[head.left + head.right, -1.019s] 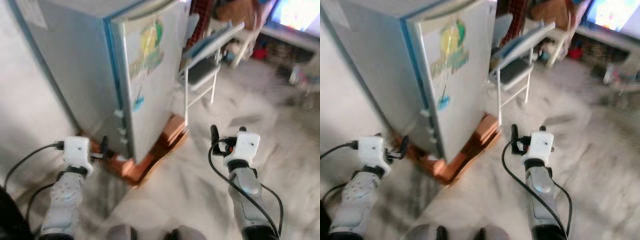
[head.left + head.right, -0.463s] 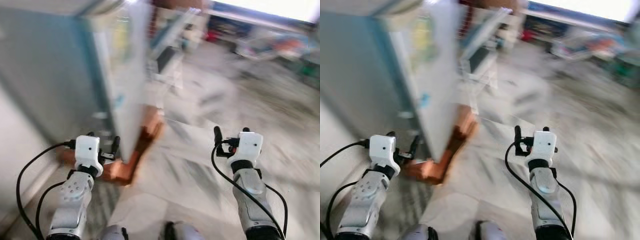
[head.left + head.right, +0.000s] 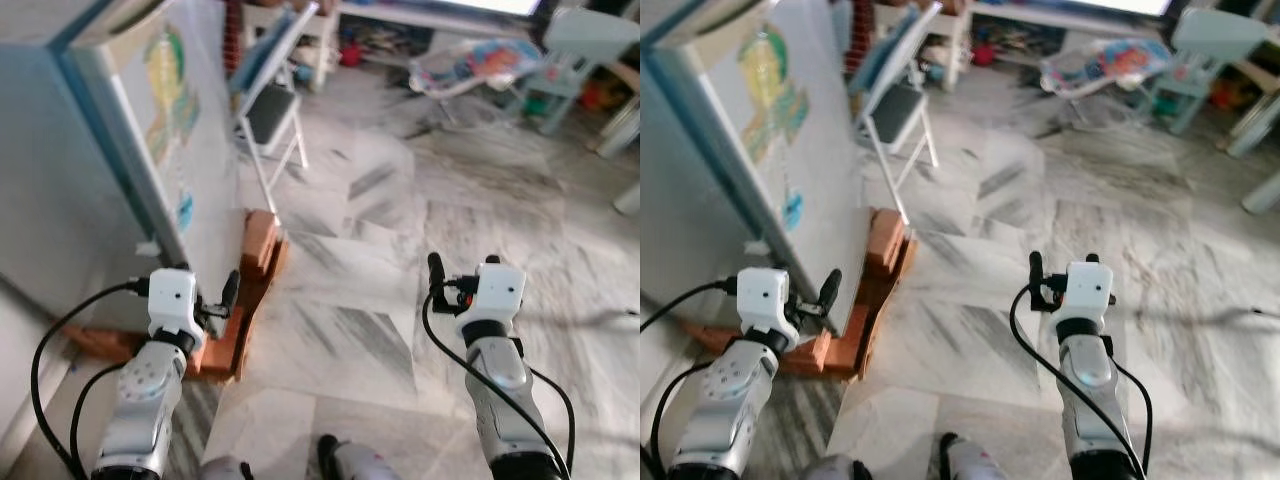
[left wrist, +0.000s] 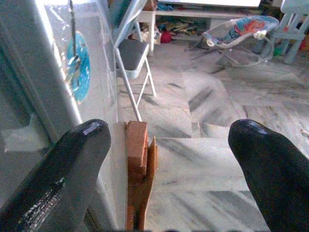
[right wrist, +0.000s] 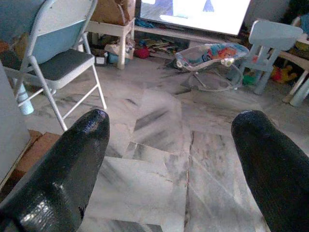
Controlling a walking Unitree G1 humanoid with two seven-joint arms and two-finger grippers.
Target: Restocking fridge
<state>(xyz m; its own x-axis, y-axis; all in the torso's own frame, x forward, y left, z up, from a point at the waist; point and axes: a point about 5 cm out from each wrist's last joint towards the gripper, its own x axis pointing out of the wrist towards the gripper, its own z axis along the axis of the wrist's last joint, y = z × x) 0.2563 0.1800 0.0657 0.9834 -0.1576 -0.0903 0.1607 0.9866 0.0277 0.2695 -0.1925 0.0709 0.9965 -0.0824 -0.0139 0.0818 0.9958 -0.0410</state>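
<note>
The fridge (image 3: 90, 170) is seen left on bricks (image 3: 250, 290), door closed. Veined marble floor (image 3: 400, 260) lies open ahead. Left gripper (image 4: 169, 159) and right gripper (image 5: 169, 159) are held spread, empty.

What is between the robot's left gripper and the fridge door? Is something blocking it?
Nothing visible blocks it. The left gripper, fingers open, hangs right beside the shut fridge door, above the bricks under the fridge. The folding chair stands farther off.

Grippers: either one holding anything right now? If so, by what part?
Nothing is held. The left gripper and the right gripper both have their fingers spread wide, with bare marble floor between them; the fridge is untouched.
</note>
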